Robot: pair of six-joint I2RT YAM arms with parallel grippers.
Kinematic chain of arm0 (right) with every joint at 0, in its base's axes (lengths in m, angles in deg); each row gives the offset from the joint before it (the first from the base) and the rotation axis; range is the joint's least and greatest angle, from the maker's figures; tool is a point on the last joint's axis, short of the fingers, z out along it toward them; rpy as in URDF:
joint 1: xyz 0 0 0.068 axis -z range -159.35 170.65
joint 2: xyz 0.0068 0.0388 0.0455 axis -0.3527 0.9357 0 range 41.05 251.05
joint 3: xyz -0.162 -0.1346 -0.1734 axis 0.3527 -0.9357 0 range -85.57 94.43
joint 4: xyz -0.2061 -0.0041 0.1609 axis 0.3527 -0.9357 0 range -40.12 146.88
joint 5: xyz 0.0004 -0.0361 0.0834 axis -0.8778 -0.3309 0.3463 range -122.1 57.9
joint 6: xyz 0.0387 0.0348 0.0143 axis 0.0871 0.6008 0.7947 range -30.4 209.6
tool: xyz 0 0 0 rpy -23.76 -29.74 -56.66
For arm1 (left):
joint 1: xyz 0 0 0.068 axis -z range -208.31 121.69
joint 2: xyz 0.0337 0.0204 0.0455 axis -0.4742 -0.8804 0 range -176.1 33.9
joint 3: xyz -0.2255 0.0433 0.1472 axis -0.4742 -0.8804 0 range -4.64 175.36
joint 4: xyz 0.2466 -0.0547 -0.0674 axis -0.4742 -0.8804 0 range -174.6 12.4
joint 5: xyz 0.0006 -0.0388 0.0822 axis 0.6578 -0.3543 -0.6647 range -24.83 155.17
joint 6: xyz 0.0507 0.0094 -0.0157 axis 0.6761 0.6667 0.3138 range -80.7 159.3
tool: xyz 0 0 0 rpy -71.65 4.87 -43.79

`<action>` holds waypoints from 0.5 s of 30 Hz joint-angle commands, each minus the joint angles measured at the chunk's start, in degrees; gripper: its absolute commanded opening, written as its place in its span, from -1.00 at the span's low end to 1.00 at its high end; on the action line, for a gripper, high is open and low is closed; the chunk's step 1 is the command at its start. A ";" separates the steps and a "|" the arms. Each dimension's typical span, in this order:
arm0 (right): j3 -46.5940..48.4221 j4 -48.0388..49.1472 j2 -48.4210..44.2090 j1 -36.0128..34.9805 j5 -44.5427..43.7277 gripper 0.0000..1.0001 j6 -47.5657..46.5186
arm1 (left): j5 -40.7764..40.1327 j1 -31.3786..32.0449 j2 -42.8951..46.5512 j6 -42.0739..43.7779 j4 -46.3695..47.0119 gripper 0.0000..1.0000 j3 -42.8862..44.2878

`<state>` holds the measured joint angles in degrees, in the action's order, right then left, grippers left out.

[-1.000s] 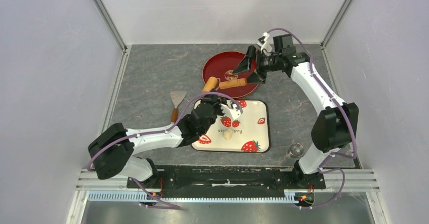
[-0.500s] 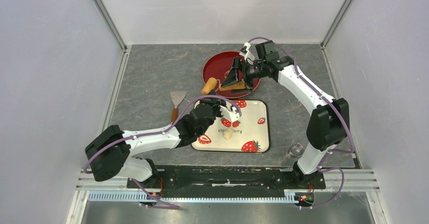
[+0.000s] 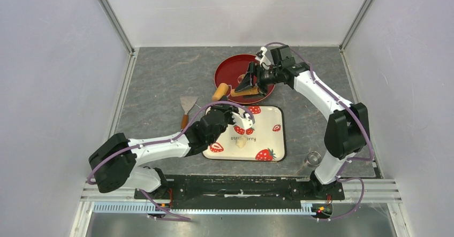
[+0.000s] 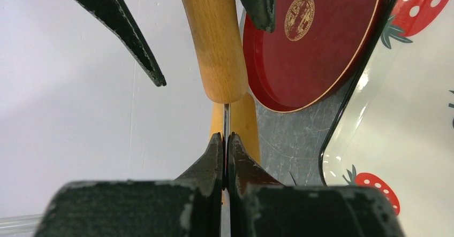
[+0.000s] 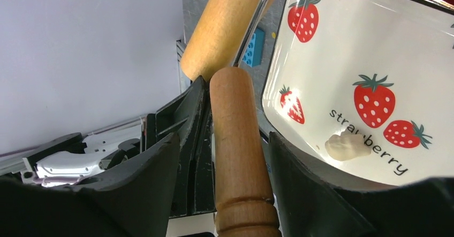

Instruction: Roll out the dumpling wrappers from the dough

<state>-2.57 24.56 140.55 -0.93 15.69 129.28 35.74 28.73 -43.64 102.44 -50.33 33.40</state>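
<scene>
One dough lump [image 3: 241, 143], one wooden roller [image 3: 220, 91].

roller [image 5: 235, 157]: smooth matt wood is seen | red plate [image 4: 326, 50]: gloss is shown | tray [image 5: 342, 50]: glossy white glaze | worktop [image 3: 160, 82]: matt, stone-like | dough [image 5: 347, 145]: matt, soft

The tray [image 3: 270, 140] is glossy white with a dark rim, scattered with red strawberries that have white seeds and green leaves, and black lettering across the middle. On it the dough [image 3: 241, 142] is pale cream. Beyond the tray, the plate [image 3: 233, 71] is deep red with a thin gold edge and a gold round emblem [image 4: 299, 9]. The roller [image 3: 220, 91] is tan wood. To the left, the scraper [image 3: 187, 106] has a silver-grey blade and an orange-brown handle. The table [image 3: 160, 82] is dark grey with paler marbled veins. Both arms [image 3: 321, 95] are white with black joints and purple cables [image 3: 369, 140].
</scene>
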 commanded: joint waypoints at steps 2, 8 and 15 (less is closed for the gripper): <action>-0.62 4.10 0.77 0.12 -0.42 0.17 2.33 | 0.43 0.61 3.33 4.21 4.36 -0.96 0.02; -1.74 3.12 1.44 0.23 -1.77 -0.14 1.50 | 0.51 0.61 3.59 4.27 4.37 -0.96 -0.04; -0.05 1.81 1.60 0.48 -4.64 -1.00 -1.87 | 0.43 0.60 3.76 1.83 4.40 -0.72 0.19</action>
<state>-3.92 26.48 141.60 -0.63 14.94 130.83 35.74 28.95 -42.52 102.41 -51.95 32.46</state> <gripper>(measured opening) 0.344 0.044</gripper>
